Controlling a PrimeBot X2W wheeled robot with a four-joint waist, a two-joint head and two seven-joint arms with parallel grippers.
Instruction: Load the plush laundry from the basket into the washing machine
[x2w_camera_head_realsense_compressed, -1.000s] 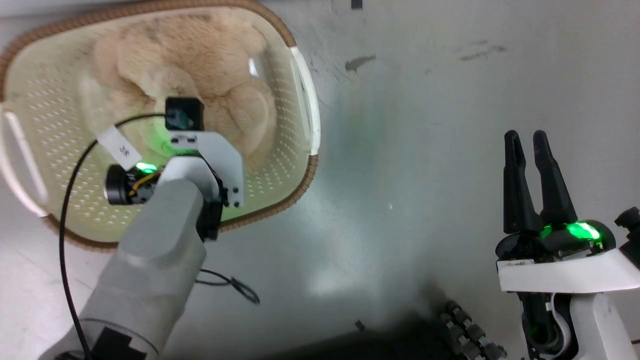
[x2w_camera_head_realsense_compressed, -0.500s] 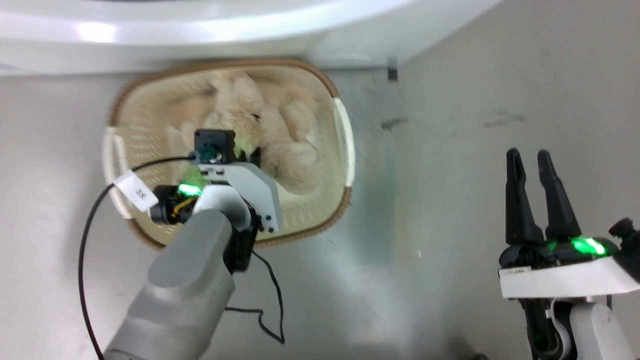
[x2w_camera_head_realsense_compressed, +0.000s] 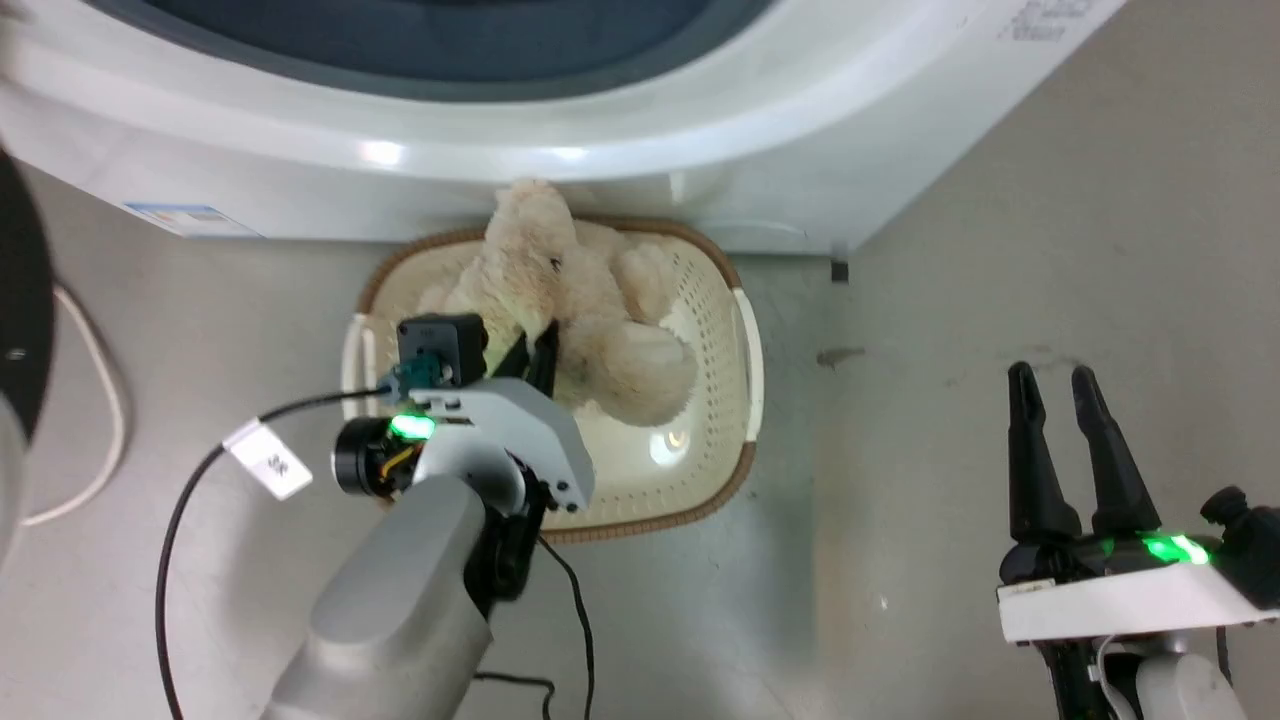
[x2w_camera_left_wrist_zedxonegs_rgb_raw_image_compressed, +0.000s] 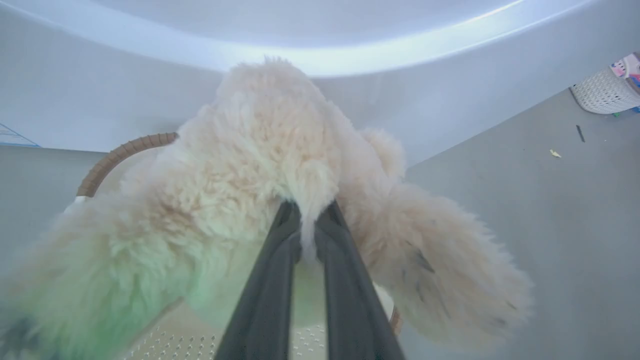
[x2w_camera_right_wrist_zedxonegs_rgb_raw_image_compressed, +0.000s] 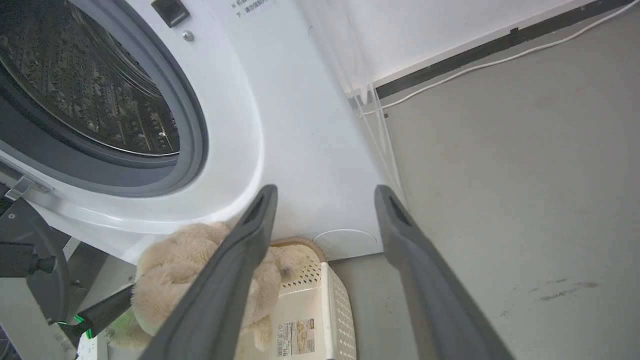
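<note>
My left gripper (x2w_camera_head_realsense_compressed: 537, 352) is shut on the fur of the cream-beige plush laundry (x2w_camera_head_realsense_compressed: 575, 310), holding it partly raised over the basket (x2w_camera_head_realsense_compressed: 720, 330). In the left wrist view the fingers (x2w_camera_left_wrist_zedxonegs_rgb_raw_image_compressed: 285, 250) pinch a tuft of the plush (x2w_camera_left_wrist_zedxonegs_rgb_raw_image_compressed: 260, 170), and the brown basket rim (x2w_camera_left_wrist_zedxonegs_rgb_raw_image_compressed: 120, 154) shows behind it. The washing machine (x2w_camera_head_realsense_compressed: 600, 170) stands just beyond the basket, its steel drum (x2w_camera_right_wrist_zedxonegs_rgb_raw_image_compressed: 75, 90) uncovered. My right gripper (x2w_camera_head_realsense_compressed: 1050, 376) hangs open and empty over the floor to the right. From the right wrist view the plush (x2w_camera_right_wrist_zedxonegs_rgb_raw_image_compressed: 185, 265) hangs above the basket (x2w_camera_right_wrist_zedxonegs_rgb_raw_image_compressed: 337, 300).
The machine's black-framed door (x2w_camera_head_realsense_compressed: 18, 330) swings out at the left, with a white cable (x2w_camera_head_realsense_compressed: 95, 440) on the floor beside it. A black cable (x2w_camera_head_realsense_compressed: 580, 620) trails from my left arm. Another white basket (x2w_camera_left_wrist_zedxonegs_rgb_raw_image_compressed: 605, 90) stands far off. Grey floor lies open to the right.
The head camera has pulled up and back, bringing the washing machine into view. My left gripper has lifted the plush from lying in the basket to hanging above it. The right gripper stays open.
</note>
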